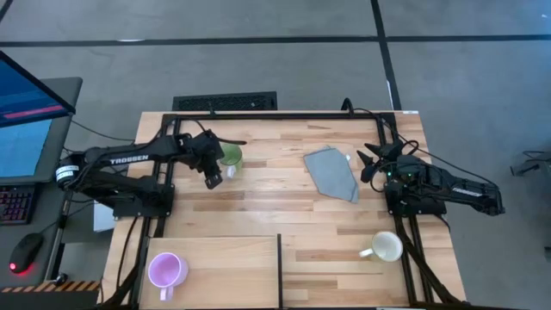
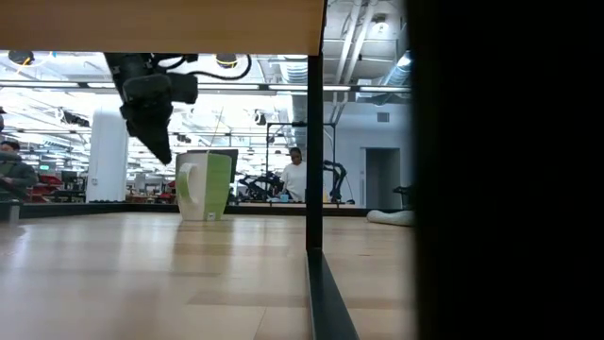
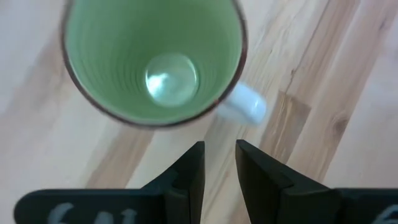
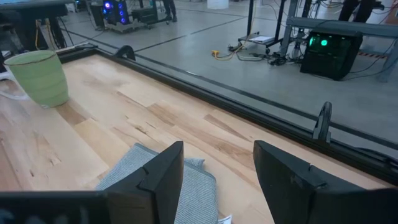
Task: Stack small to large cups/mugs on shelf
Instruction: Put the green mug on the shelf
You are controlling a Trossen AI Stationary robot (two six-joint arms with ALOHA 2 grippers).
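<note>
The left gripper [image 1: 213,175] hangs above the table just beside the green mug [image 1: 230,157], which stands upright on the striped planks near the far edge, left of the table's middle. In the left wrist view this gripper [image 3: 219,163] looks straight down: its two dark fingers [image 3: 186,177] stand close together with only a narrow slit between them, nothing held, and the green mug [image 3: 154,59] lies open-mouthed just beyond the tips, its white handle [image 3: 244,103] pointing out to one side over the wood. From table height the left gripper [image 2: 156,132] shows tilted, its tip above and just beside the green mug [image 2: 206,185], not touching it. The purple mug [image 1: 166,269] stands on the shelf [image 1: 232,271], the pale board at the table's near left corner, close to the board's left end. The white mug [image 1: 385,247] stands on the planks near the table's near right corner, its handle turned toward the shelf. A grey cloth [image 1: 331,173] lies folded right of the table's middle. The right gripper [image 1: 368,162] rests by the table's right edge, just beside the cloth; in the right wrist view its fingers [image 4: 163,174] stand wide apart over the grey cloth [image 4: 168,183], holding nothing.
</note>
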